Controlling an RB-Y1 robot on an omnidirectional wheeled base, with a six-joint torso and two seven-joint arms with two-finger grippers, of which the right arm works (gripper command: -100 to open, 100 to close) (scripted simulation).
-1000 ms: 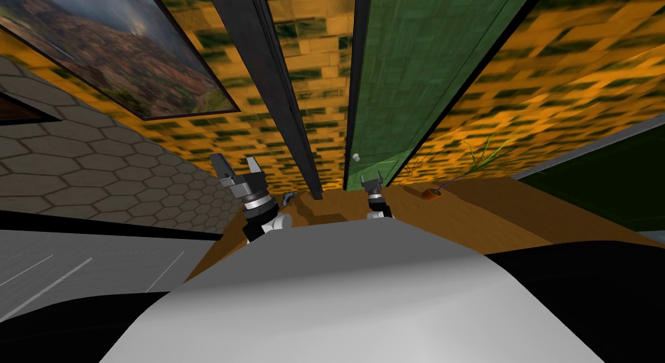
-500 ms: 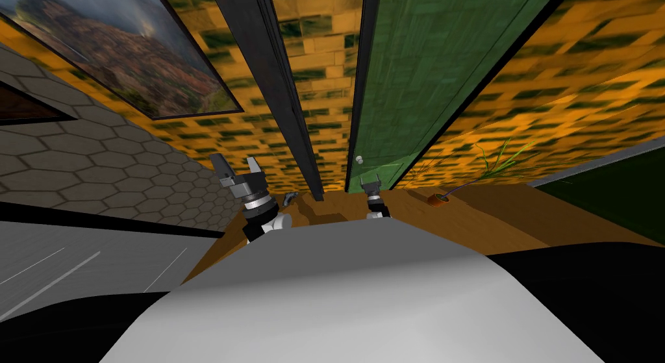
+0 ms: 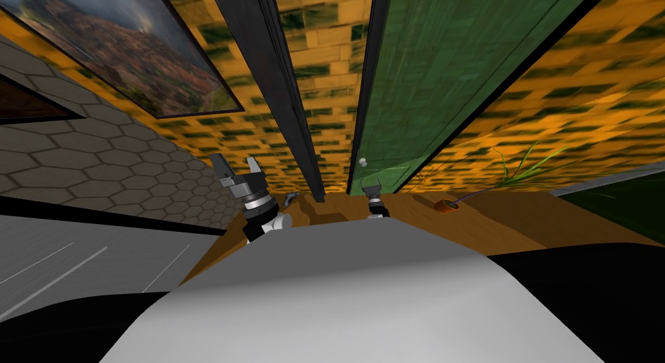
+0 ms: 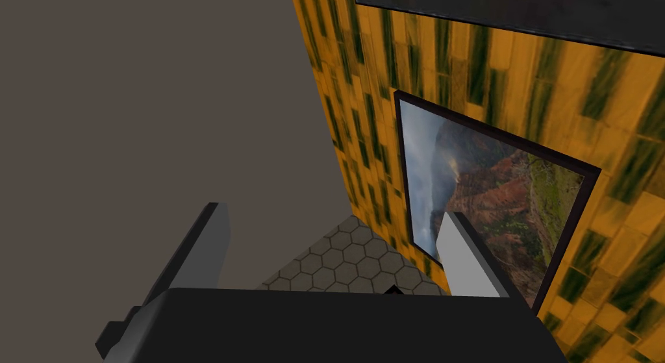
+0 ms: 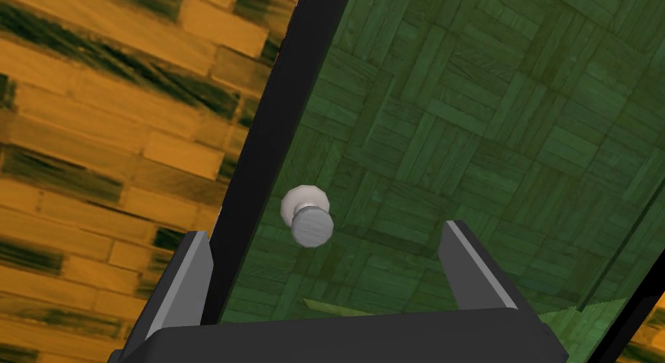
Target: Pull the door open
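Note:
A green parquet-patterned door [image 3: 448,60] stands closed in its black frame [image 3: 286,106] in the head view. A small grey round knob [image 3: 362,162] sits near its dark free edge. My right gripper [image 3: 371,184] is open just below the knob. In the right wrist view the knob [image 5: 308,218] lies ahead of the open fingers, between them but nearer the left one, untouched. The door [image 5: 467,119] spreads behind it. My left gripper [image 3: 235,165] is raised at the left, open and empty; its fingers [image 4: 464,255] stand wide apart.
A yellow-and-green brick wall [image 3: 325,67] shows beside the door. A framed landscape picture [image 3: 130,54] hangs at left above a hexagon-tiled surface [image 3: 97,171]. A potted plant [image 3: 448,204] stands on the brown floor right of the door. A small grey object [image 3: 290,197] lies by the frame's foot.
The whole view has shifted: door, knob and plant drifted right and slightly down, so I have moved or turned. The right gripper stays open under the knob. The left arm holds still.

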